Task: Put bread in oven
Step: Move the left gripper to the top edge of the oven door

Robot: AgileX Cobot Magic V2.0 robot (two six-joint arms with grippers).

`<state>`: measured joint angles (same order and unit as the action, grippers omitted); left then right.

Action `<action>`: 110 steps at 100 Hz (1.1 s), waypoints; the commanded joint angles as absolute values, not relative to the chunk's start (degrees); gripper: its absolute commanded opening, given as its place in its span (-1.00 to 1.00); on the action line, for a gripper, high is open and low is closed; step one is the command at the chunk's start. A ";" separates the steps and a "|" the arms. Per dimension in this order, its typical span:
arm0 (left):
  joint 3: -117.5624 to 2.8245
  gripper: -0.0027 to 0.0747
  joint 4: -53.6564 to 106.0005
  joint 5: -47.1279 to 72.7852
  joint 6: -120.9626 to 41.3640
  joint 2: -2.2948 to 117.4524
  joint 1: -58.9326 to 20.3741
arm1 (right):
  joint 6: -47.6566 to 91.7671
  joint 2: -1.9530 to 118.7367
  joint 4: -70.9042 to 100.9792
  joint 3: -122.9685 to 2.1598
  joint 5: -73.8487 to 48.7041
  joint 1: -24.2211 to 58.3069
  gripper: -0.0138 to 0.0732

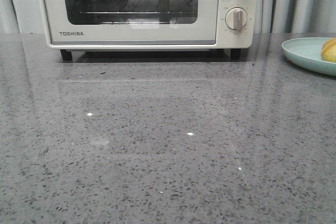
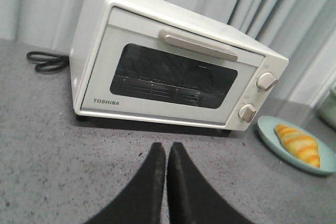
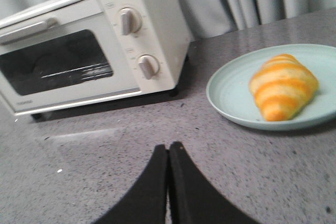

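Observation:
The cream-white TOSHIBA oven (image 1: 131,30) stands at the back of the grey counter with its glass door closed; it also shows in the left wrist view (image 2: 173,72) and the right wrist view (image 3: 89,51). The bread (image 3: 282,92), a golden-orange striped croissant roll, lies on a pale green plate (image 3: 231,95) to the right of the oven; it also shows at the front view's right edge (image 1: 329,51) and in the left wrist view (image 2: 298,145). My left gripper (image 2: 167,148) is shut and empty over the counter before the oven. My right gripper (image 3: 168,148) is shut and empty, short of the plate.
A black power cord (image 2: 47,60) lies coiled on the counter at the oven's left side. Grey curtains (image 1: 299,1) hang behind the counter. The oven has a door handle (image 2: 197,45) along the door's top and two round dials (image 1: 237,18) on its right.

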<state>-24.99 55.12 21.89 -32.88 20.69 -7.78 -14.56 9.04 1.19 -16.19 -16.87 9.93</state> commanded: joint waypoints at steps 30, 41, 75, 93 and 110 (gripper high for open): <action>-51.58 -0.99 55.94 23.46 -49.54 48.84 -14.25 | -13.53 19.66 -3.97 -26.60 -19.72 11.19 -0.79; -57.71 -0.99 54.98 22.99 -50.59 56.80 -17.51 | -13.53 19.91 -3.97 -26.60 -19.84 11.19 -0.79; -72.61 -0.99 55.21 19.89 -50.85 75.91 -22.26 | -13.53 19.91 -4.55 -26.60 -20.07 11.19 -0.79; -76.22 -0.99 55.21 17.41 -50.85 81.47 -22.39 | -13.53 19.91 -4.77 -26.60 -20.77 11.19 -0.79; -77.89 -0.99 55.21 14.77 -50.85 84.39 -22.39 | -13.53 19.91 -5.11 -26.60 -20.87 11.19 -0.79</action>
<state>-75.13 53.55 18.56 -50.83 85.09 -21.88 -13.89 19.07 -4.00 -24.43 -24.67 11.05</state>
